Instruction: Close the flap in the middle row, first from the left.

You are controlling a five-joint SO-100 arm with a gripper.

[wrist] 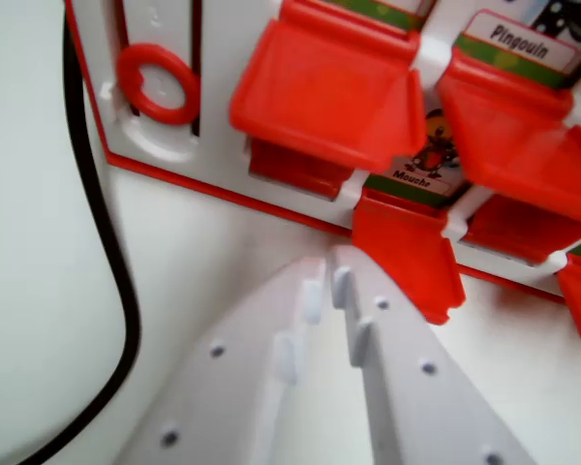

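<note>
Jaws (327, 266) sit at the bottom of my wrist view, two white toothed fingers drawn together to a narrow slit at the tips, holding nothing. They rest low over the pale surface (213, 271), just short of the board's (165, 150) near red-trimmed edge.

Closest to the tips I see a small red flap (407, 252) hanging out past that edge, near but apart from them. Just above it a label reads "Mouche" (421, 160). A large raised flap (324, 92) stands further up the board, and another (523, 126) sits toward the wrist view's right, below a "Pingouin" label (523, 41). From this close I cannot tell which of them belongs to the middle row.

A red ring (158, 82) sits in a slot near the board's corner. A black cable (111, 252) curves across the surface on the wrist view's left.
</note>
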